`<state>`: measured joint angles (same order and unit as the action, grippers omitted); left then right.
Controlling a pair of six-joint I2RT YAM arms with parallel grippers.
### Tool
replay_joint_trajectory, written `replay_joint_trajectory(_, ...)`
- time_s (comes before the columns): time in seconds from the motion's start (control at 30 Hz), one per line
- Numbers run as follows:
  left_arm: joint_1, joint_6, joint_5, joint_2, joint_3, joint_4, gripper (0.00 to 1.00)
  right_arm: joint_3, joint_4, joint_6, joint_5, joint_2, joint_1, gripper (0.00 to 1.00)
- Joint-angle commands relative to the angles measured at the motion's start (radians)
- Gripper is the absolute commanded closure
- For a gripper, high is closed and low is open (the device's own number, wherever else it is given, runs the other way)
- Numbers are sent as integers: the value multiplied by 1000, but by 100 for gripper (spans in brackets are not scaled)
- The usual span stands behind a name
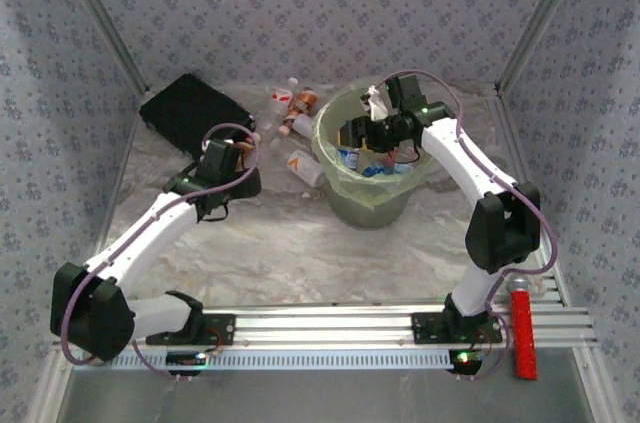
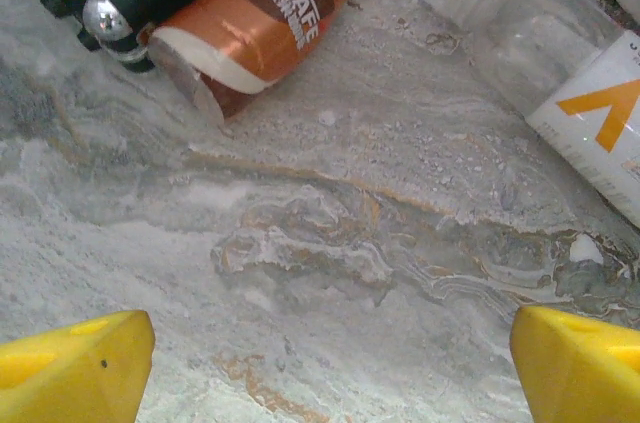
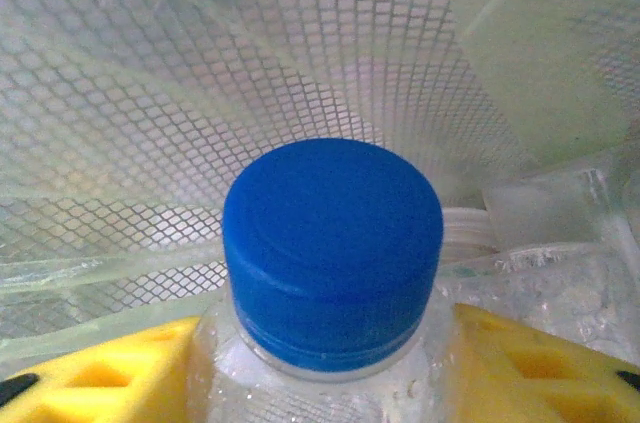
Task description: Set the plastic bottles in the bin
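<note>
Between patterned walls (image 1: 300, 13), the left gripper (image 2: 330, 363) hangs with jaws wide and empty over the marbled table (image 2: 330, 223), while the right gripper (image 3: 330, 368) releases a blue-capped bottle (image 3: 332, 253) inside the green bin (image 1: 375, 205).

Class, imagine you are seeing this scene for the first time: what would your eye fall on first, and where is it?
The pale green bin at mid-table stands out, with the right pincer reaching into it, opening around a blue-capped bottle. Left of the bin, loose bottles lie on the marbled table, a brown coffee bottle among them, just ahead of the open left pincer.
</note>
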<state>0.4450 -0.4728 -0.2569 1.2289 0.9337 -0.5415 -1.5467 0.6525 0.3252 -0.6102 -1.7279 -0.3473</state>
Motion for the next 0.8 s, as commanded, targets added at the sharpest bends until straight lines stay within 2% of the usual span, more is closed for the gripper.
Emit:
replay_joint_trajectory(0.0, -5, 50, -39, 45, 61, -39, 8, 13, 37, -2, 51, 15, 4, 36)
replay_joint_trajectory(0.3, -10, 131, -22, 150, 132, -19, 8, -56, 179, -79, 110, 109, 25, 23)
replay_joint_trajectory(0.53, -31, 298, -28, 250, 225, -36, 7, -87, 248, -115, 122, 196, 76, 22)
replay_joint_trajectory(0.77, -99, 454, 11, 405, 341, -83, 8, -96, 272, -126, 96, 299, 113, 22)
